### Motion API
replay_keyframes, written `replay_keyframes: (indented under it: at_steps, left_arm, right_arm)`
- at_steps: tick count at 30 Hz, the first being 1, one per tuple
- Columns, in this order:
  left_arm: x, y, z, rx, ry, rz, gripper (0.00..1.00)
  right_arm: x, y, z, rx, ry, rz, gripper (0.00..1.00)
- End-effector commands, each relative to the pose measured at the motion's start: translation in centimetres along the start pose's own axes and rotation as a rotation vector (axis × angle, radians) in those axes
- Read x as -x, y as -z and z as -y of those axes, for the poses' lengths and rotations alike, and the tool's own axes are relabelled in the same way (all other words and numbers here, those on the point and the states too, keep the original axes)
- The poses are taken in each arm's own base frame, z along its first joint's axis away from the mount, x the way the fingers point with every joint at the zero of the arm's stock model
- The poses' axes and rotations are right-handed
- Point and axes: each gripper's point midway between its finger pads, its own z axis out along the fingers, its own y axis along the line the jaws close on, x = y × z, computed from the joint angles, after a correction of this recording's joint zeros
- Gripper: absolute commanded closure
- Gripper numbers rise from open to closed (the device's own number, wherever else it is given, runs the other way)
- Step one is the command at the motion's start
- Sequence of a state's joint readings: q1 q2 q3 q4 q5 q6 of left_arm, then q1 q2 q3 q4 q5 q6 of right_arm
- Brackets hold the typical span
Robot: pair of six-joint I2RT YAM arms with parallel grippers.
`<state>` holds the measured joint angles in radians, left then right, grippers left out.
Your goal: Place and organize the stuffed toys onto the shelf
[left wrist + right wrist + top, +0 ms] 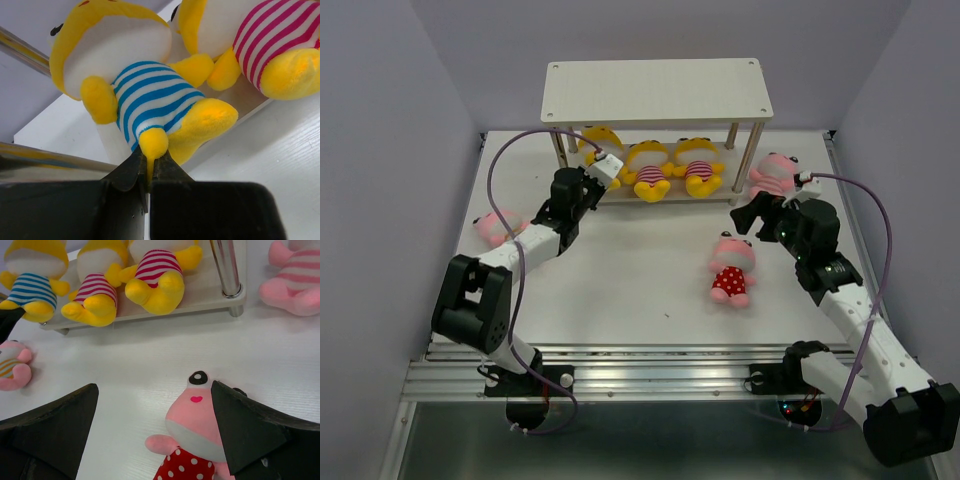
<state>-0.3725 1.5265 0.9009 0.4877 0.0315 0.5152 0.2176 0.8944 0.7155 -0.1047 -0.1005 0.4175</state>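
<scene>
The shelf (655,90) stands at the back of the table. On its lower board (200,296) sit three yellow stuffed toys. My left gripper (149,162) (603,167) is shut on a yellow limb of the blue-striped one (150,100) at the board's left end. Two yellow toys in red stripes (650,172) (698,166) sit to its right. A pink toy in red polka dots (731,268) (197,427) lies on the table. My right gripper (155,390) (752,215) hovers open just above and behind its head.
A pink striped toy (772,175) (295,280) sits on the table by the shelf's right front leg (226,265). Another pink striped toy (498,226) (12,365) lies at the left, beside my left arm. Grey walls close in both sides.
</scene>
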Motion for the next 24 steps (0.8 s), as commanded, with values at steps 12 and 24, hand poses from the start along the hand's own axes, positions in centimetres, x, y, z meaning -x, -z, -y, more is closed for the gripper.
replay_keyframes:
  at_steps: [12,24]
  left_arm:
    - [3.4,-1.1,-2.2,0.061,-0.013,0.071,0.98]
    - [1.5,-2.2,-2.1,0.042,-0.011,-0.022,0.91]
  right_arm:
    - [2.8,0.8,-1.0,0.015,0.036,0.092,0.0]
    - [2.9,1.0,-0.6,-0.005,0.044,0.105,0.0]
